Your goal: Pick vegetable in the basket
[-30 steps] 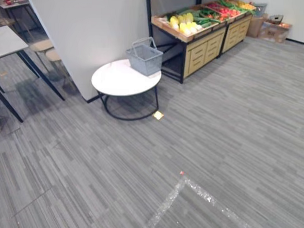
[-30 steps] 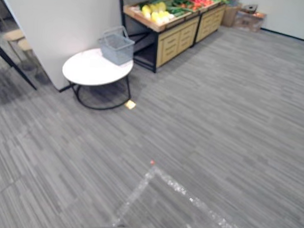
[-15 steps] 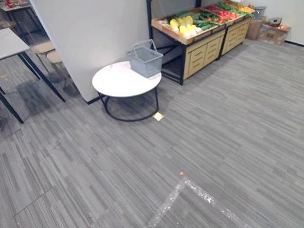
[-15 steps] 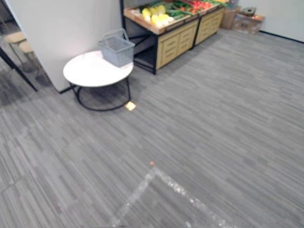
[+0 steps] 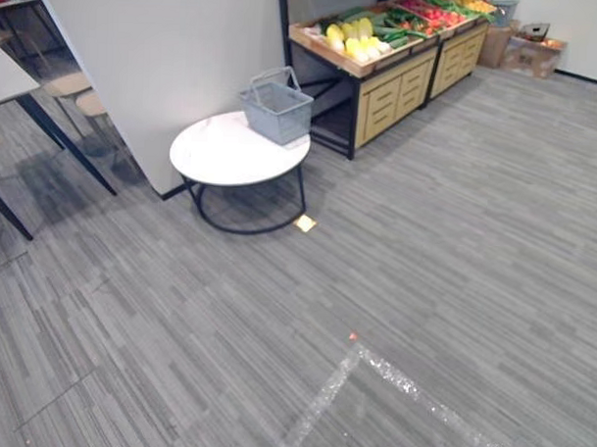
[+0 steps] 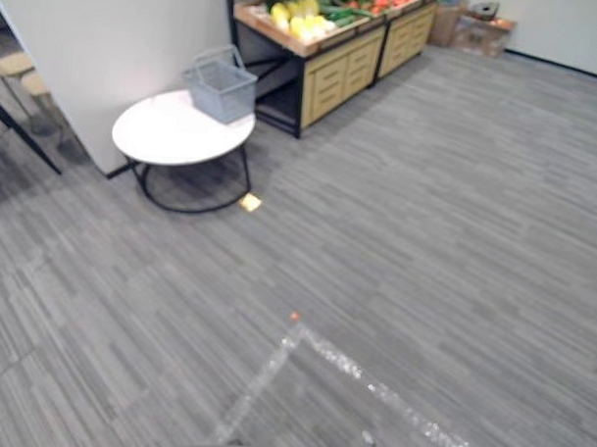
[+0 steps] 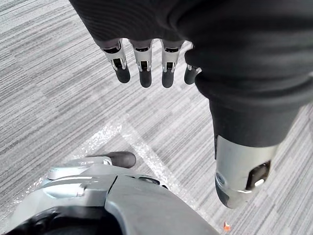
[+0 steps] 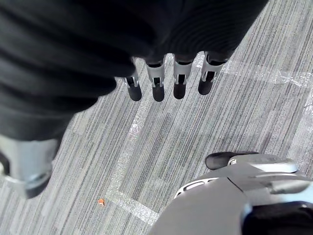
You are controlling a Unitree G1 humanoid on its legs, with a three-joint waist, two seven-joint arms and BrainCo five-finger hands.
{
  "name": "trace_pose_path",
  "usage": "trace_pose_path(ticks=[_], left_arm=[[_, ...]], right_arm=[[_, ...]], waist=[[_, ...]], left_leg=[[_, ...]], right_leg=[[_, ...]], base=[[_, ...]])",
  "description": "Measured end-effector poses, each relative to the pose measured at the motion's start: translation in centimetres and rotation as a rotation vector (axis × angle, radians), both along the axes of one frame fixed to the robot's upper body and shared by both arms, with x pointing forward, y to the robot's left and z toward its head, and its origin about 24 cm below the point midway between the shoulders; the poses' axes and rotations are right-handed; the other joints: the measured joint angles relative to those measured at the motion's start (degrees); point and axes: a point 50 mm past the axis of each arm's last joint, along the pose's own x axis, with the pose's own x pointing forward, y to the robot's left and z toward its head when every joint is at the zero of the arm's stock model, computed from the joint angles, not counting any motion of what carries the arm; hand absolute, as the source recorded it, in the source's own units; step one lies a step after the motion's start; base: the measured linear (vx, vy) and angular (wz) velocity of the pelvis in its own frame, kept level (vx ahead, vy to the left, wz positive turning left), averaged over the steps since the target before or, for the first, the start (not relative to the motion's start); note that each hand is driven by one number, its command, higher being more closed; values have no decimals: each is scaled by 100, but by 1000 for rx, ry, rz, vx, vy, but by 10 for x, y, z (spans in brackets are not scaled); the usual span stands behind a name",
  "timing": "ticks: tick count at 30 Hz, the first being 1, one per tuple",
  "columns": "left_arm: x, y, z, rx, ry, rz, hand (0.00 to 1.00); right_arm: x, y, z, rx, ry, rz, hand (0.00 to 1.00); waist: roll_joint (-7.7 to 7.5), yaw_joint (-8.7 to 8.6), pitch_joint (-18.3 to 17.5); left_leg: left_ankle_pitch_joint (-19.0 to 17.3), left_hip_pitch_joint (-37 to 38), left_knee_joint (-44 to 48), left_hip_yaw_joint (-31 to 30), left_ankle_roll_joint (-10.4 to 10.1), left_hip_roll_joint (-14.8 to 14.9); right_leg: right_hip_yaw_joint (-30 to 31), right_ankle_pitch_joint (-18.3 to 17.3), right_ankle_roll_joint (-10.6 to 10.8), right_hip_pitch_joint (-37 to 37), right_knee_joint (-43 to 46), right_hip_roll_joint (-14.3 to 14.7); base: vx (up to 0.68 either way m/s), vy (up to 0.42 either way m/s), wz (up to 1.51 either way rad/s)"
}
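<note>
A grey wire basket [image 5: 276, 108] with raised handles stands on the far edge of a round white table [image 5: 232, 154], ahead and to the left. Behind it a wooden produce stand [image 5: 382, 84] holds yellow, green and red vegetables [image 5: 356, 37]. My left hand [image 7: 146, 54] hangs over the grey carpet in the left wrist view, fingers relaxed and holding nothing. In the right wrist view my right hand [image 8: 171, 73] hangs the same way, empty, with fingers straight.
A white partition wall [image 5: 167, 52] stands just behind the round table. Dark-legged tables and stools [image 5: 48, 97] are at the far left. Cardboard boxes [image 5: 525, 45] sit past the stand. A small yellow marker [image 5: 304, 223] and shiny tape lines [image 5: 371, 383] lie on the carpet.
The whole picture has shifted slightly, so the camera has moved; the table, basket and stand sit a little further left and higher. Nothing on them has moved.
</note>
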Motion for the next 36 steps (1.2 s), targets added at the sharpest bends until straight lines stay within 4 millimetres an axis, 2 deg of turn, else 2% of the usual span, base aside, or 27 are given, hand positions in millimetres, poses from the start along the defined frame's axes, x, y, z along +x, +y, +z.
trace_pose_path(ticks=[5, 7, 8, 9, 11, 12, 17, 21, 23, 24, 25, 26, 27, 28, 29, 30, 31, 32, 33, 35, 36], left_arm=[[1, 0, 0, -6, -8, -2, 0], [1, 0, 0, -5, -16, -2, 0], [2, 0, 1, -6, -19, -3, 0], [2, 0, 1, -6, -20, -4, 0], [2, 0, 1, -6, -21, -4, 0], [3, 0, 1, -8, -22, -5, 0], [5, 1, 1, -18, -33, 20, 0], [19, 2, 3, -10, -73, 29, 0], [26, 3, 4, -5, -93, 51, 0], [28, 4, 5, -2, -103, 65, 0], [35, 8, 8, 0, -146, 119, 0], [38, 13, 10, 8, -170, 147, 0], [41, 13, 11, 8, -186, 167, 0], [41, 11, 10, 2, -189, 180, 0], [35, 6, 9, -11, -182, 202, 0], [32, 7, 8, -11, -176, 215, 0], [31, 5, 7, -28, -179, 255, 0], [31, 3, 7, -39, -184, 272, 0], [31, 3, 7, -43, -185, 273, 0], [31, 1, 7, -48, -181, 263, 0], [27, 0, 6, -49, -173, 267, 0]], right_arm=[[-2, 1, 0, 13, -6, -55, 0], [-2, 1, 0, 13, -7, -56, 0], [-2, 1, 0, 14, -8, -57, 0], [-2, 1, 0, 14, -9, -56, 0], [-1, 1, 0, 14, -12, -56, 0], [-1, 2, 0, 14, -14, -56, 0], [2, 1, 0, 12, -22, -54, 0], [14, -3, 3, 9, -57, -35, 0], [13, -2, 3, 13, -58, -41, 0], [12, -2, 2, 14, -59, -43, 0], [12, 1, 2, 18, -65, -50, 0], [12, 0, 2, 19, -68, -62, 0], [10, 0, 2, 19, -65, -71, 0], [9, -1, 2, 16, -64, -72, 0], [10, -1, 3, 14, -66, -70, 0], [10, 0, 3, 13, -65, -60, 0], [16, -1, 4, 3, -77, -43, 0], [24, -5, 6, -13, -93, -34, 0], [28, -7, 7, -20, -102, -28, 0], [42, -9, 11, -32, -138, -14, 0], [50, -7, 12, -30, -162, -6, 0]], waist=[[-18, -1, 40], [24, -1, 26], [-14, 1, 59], [21, 1, 47], [-17, 0, 87], [23, 0, 73], [31, -2, 142], [51, 3, 354], [59, -10, 462], [39, -14, 474], [-44, 1, 547], [-45, -1, 614], [-35, 3, 686], [0, 19, 733], [12, 45, 799], [-25, 60, 817], [37, 74, 838], [16, 151, 826], [18, 197, 827], [23, 284, 831], [56, 317, 824]], left_leg=[[-9, 0, 0, -2, -10, 0], [-9, -2, 0, -4, -10, 0], [-9, -3, 0, -6, -10, 0], [-9, -2, 0, -6, -10, 0], [-9, -9, 0, -6, -10, -1], [-9, -9, 0, -5, -10, -1], [-9, -33, 1, 17, -11, 12], [35, -322, 4, 215, -11, 97], [-11, -315, 55, 317, -82, 115], [-119, -386, 246, 322, -107, 136], [-597, -930, 1565, 316, -207, 293], [-783, -1426, 2679, 305, -202, 487], [-759, -1836, 3725, 267, -130, 687], [-673, -2029, 4259, 196, -35, 802], [-366, -2343, 5214, -12, -74, 932], [-206, -2471, 5539, -75, -100, 951], [-430, -2675, 5748, -211, -177, 890], [-627, -2831, 5377, -305, -198, 773], [-643, -2890, 5047, -315, -199, 721], [-511, -2940, 3587, -345, -210, 616], [-210, -2866, 2352, -368, -247, 623]], right_leg=[[-4, 0, 0, -1, 4, 0], [-5, 0, 0, -3, 4, 0], [-8, 0, 0, -2, 2, 0], [-9, 0, 0, -1, 2, 0], [-10, 0, 0, -6, -1, 0], [-10, 0, 0, -5, -3, 0], [11, -1, 0, -49, 26, 5], [166, -181, -103, -762, 759, 15], [197, -239, -133, -810, 849, 12], [205, -285, -158, -818, 895, 3], [214, -469, -219, -844, 985, -42], [145, -508, -263, -773, 1014, -15], [85, -535, -302, -624, 1020, 25], [68, -556, -335, -495, 1022, 69], [38, -676, -364, -199, 1032, 93], [43, -714, -356, -120, 1033, 87], [72, -756, -371, 6, 1000, 57], [133, -790, -336, 12, 978, -31], [166, -796, -326, 14, 950, -89], [271, -814, -291, 41, 773, -234], [308, -850, -219, 125, 623, -287]], base=[[0, 0, 0], [0, 0, 0], [0, 0, 0], [0, 0, 0], [0, 0, 0], [0, 0, 0], [-1, -6, -2], [-37, -5, -28], [-17, -10, -17], [-30, -28, -3], [-37, -68, 10], [-39, -73, 20], [-8, -63, 20], [83, -14, 20], [108, 7, 12], [174, 33, 8], [175, 61, -9], [192, 76, -16], [230, 116, -30], [334, 196, -28], [435, 293, -19]])
